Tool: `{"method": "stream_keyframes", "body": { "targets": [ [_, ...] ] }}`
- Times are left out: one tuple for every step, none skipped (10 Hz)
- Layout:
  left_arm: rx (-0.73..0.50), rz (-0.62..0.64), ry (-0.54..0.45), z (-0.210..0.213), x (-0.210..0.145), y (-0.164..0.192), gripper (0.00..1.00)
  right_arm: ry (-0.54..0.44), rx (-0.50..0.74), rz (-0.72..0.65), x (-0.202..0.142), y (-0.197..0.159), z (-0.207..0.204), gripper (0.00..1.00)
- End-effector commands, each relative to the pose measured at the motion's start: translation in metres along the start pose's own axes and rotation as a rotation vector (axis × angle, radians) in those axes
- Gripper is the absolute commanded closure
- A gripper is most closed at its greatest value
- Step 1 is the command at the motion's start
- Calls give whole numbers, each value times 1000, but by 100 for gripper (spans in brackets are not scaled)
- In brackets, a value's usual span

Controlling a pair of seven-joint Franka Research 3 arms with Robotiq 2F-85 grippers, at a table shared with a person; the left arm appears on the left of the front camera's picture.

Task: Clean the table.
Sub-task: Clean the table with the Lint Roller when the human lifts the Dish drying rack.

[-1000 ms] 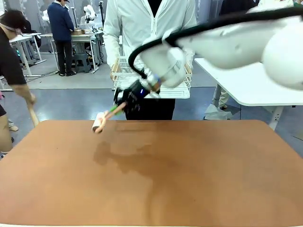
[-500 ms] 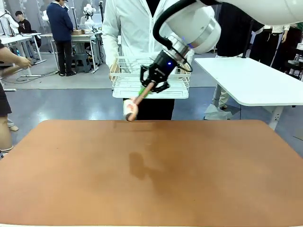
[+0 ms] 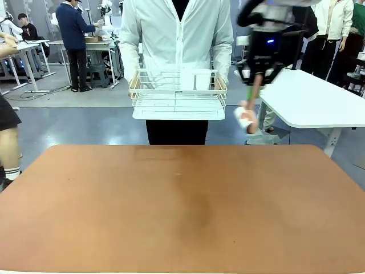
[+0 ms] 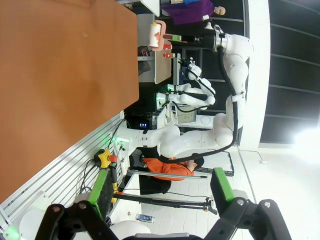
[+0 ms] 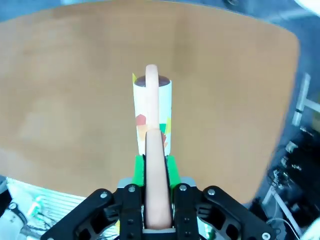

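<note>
- Beneath and ahead of the right gripper (image 5: 152, 167), the smooth matte reddish-brown table (image 5: 75, 75) lies well apart, untouched.
- Right gripper is clamped on the pink handle of a white-rolled lint roller (image 5: 151, 112).
- Step, as judged: roller off the surface, probably between sweeps (the front view is blurred).
- Next move calls for lowering the roll flat onto the table.
- Left gripper (image 4: 161, 182) is spread wide and empty, with the table's edge ahead of it.

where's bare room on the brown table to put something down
The whole table top is bare, edge to edge. Crowded only beyond the far edge: the person's wire rack mid-air at the middle, and the right gripper holding a lint roller near the far right corner.
</note>
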State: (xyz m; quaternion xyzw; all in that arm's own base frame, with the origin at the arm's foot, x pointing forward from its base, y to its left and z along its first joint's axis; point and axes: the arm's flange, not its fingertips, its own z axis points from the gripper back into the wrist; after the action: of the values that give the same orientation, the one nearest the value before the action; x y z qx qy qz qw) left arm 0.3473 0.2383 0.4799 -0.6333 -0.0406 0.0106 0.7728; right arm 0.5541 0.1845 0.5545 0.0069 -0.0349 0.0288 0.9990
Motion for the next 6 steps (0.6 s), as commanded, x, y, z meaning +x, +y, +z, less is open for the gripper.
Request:
{"method": "stream_keyframes", "body": {
  "targets": [
    [-8,-5,0,1,-3,-2,0,7,-73,-58,-39,-38,-10,79],
    [-8,-5,0,1,-3,-2,0,-12,-56,-68,-54,-59,-13,79],
    [-8,-5,0,1,-3,-2,0,-36,-50,-104,-67,-79,-19,79],
    [-8,-5,0,1,-3,-2,0,-47,-21,-136,-84,-100,-25,79],
    [-8,-5,0,1,-3,-2,0,-54,-16,-167,-98,-116,-30,79],
    [-8,-5,0,1,-3,-2,0,-68,-9,-178,-106,-127,-32,79]
  ]
}}
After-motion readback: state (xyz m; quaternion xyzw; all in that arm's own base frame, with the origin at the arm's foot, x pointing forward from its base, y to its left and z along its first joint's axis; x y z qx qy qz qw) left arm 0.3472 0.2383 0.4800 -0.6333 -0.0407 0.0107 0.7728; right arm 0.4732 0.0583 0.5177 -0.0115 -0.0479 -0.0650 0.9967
